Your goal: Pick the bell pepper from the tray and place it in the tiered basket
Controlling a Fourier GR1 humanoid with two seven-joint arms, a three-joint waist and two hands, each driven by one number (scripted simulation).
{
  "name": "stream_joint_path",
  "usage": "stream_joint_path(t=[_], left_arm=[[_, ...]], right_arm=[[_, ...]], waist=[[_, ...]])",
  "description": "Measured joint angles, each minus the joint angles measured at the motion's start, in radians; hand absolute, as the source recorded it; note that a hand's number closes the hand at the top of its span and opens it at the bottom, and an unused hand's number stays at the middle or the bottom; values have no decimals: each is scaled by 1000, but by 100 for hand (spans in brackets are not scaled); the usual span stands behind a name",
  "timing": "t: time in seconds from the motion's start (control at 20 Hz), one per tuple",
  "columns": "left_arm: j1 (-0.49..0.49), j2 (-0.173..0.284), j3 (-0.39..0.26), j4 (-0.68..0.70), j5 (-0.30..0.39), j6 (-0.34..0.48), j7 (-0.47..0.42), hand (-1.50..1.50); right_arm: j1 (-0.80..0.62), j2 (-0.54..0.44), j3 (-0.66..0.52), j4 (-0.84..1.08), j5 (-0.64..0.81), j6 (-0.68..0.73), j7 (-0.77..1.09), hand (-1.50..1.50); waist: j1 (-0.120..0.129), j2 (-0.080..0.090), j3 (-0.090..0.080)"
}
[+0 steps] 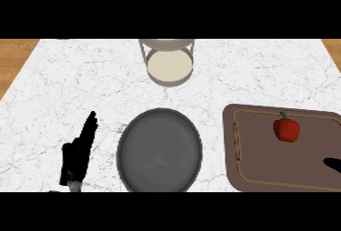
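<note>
Leftmost, the left robot hand (78, 151) rests released, fingers straight, on the bench (66, 81). Rightward, the bell pepper (286, 129) sits on the tray (266, 176), just beyond the right robot hand (333, 164), whose grip I cannot tell. Probably light, smooth, slippery: take its body, not the stem.
</note>
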Motion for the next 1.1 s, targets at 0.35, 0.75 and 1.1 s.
stream_joint_path(t=[0.35,0.75,1.1], left_arm=[[-15,-14,-7,5,-10,1,27,0],[-13,-14,1,6,-15,-4,26,0],[4,-18,5,-2,-18,-4,19,0]], right_arm=[[-181,55,122,59,180,114,142,-150],[-322,153,189,231,241,243,179,-150],[-438,268,188,367,268,329,175,-150]], waist=[[10,0,4],[10,-1,5],[1,-5,6]])
